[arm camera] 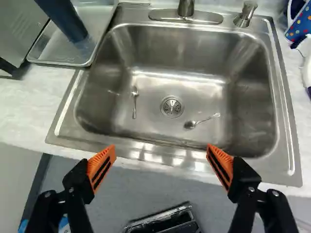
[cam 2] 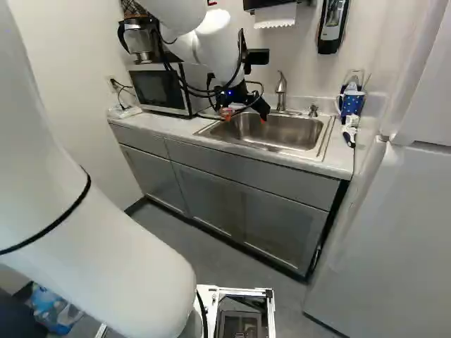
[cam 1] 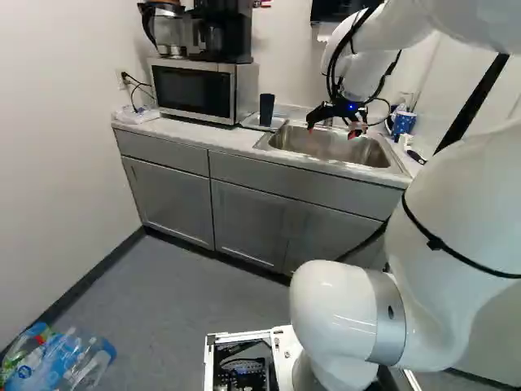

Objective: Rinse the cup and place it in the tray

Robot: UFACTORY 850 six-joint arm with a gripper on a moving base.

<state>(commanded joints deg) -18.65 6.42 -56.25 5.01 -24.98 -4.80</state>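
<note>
Wrist view shows 2 utensils [arm camera: 135,103] in the sink [arm camera: 194,48].

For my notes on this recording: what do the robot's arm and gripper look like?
The arm is glossy white and rounded, with a silvery-grey collar at one joint, a thin black strap, and black cables looping near the wrist, where a blue light glows. The gripper is black, its two fingers faced with orange, ribbed pads that have black slots.
</note>
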